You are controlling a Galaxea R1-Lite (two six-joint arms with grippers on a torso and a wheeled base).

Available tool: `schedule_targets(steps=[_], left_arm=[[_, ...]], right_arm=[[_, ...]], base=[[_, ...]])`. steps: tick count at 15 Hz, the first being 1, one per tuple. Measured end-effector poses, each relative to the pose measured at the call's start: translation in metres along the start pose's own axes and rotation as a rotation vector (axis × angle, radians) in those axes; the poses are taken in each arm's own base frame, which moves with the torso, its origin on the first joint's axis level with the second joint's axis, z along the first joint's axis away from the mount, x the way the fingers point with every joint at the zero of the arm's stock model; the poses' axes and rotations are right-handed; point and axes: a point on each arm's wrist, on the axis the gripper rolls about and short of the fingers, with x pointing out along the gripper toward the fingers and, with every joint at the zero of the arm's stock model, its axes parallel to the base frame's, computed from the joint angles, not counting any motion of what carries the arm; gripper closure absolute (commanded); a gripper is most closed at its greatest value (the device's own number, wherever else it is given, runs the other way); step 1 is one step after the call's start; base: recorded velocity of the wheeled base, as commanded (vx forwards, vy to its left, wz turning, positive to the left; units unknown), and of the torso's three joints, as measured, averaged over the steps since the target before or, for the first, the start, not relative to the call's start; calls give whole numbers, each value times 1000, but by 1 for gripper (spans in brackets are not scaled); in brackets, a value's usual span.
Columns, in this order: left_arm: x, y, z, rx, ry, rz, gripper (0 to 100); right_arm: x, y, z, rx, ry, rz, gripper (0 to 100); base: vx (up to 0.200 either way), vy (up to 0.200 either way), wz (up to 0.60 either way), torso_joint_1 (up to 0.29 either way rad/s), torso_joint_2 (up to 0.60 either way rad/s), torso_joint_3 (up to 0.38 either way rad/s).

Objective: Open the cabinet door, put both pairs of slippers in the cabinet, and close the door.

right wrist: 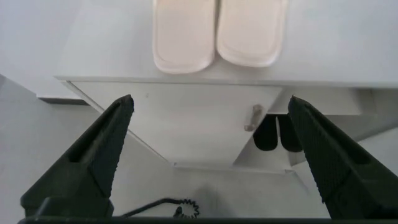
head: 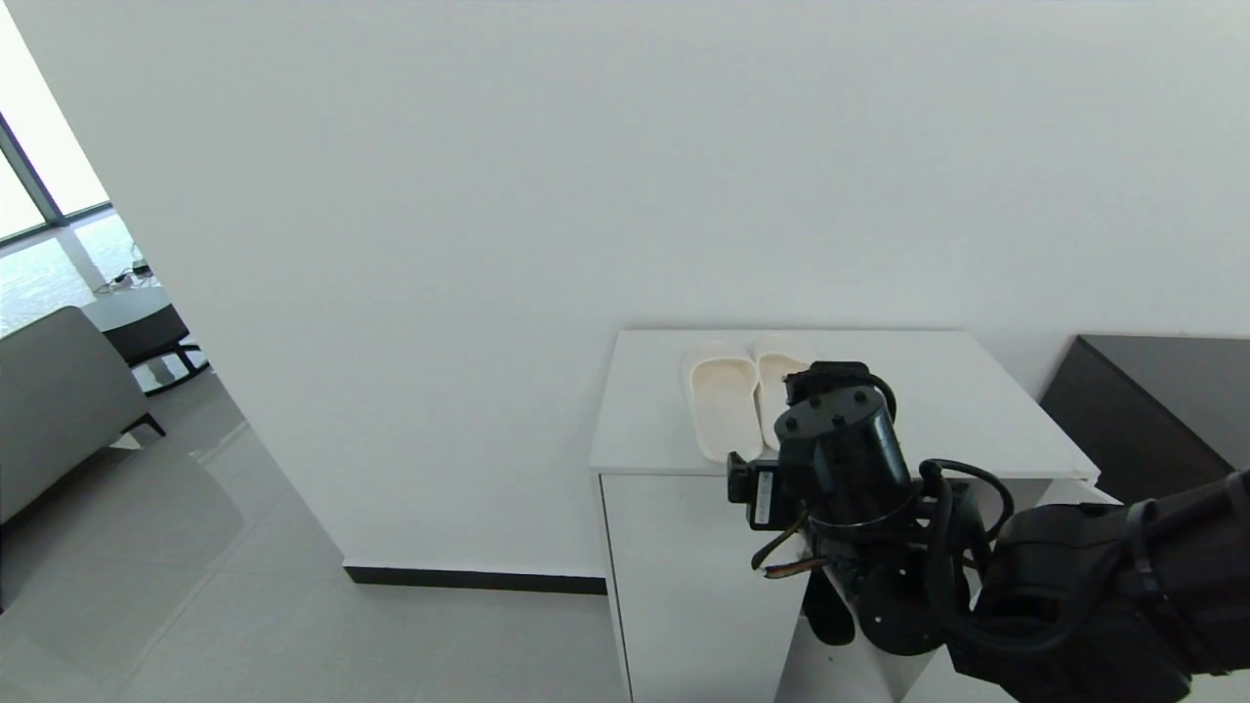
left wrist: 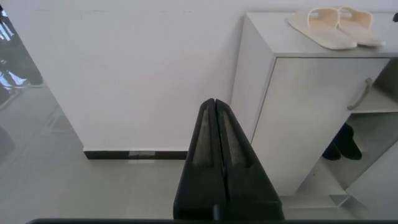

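Ideally, the empty, wide-spread right gripper (right wrist: 209,102) should close across both cream foam slippers (right wrist: 183,34) together atop the white cabinet (right wrist: 342,37).

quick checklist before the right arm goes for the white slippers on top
1. Cabinet door open: ok, it is swung out, with the inside showing past its handle.
2. Black slippers already inside the cabinet: ok.
3. White slippers side by side on the cabinet top: ok, near its front edge.
4. Right gripper open and empty: ok, fingers spread wide, facing the pair.
5. Spread wide enough to take both white slippers at once: cannot tell.
6. Left gripper out of the way: ok, shut, empty and off to the cabinet's side.
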Motion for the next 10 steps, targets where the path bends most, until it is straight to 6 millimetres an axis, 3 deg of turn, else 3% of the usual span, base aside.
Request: schedule_targets(steps=[7, 10], left_arm=[[0, 0, 0, 0, 1, -1, 100], [0, 0, 0, 0, 0, -1, 100]], right_arm=[[17, 2, -9, -16, -5, -15, 0], [45, 6, -11, -18, -53, 22, 0]], base=[[200, 0, 0, 6, 6, -1], [0, 0, 0, 0, 0, 0]])
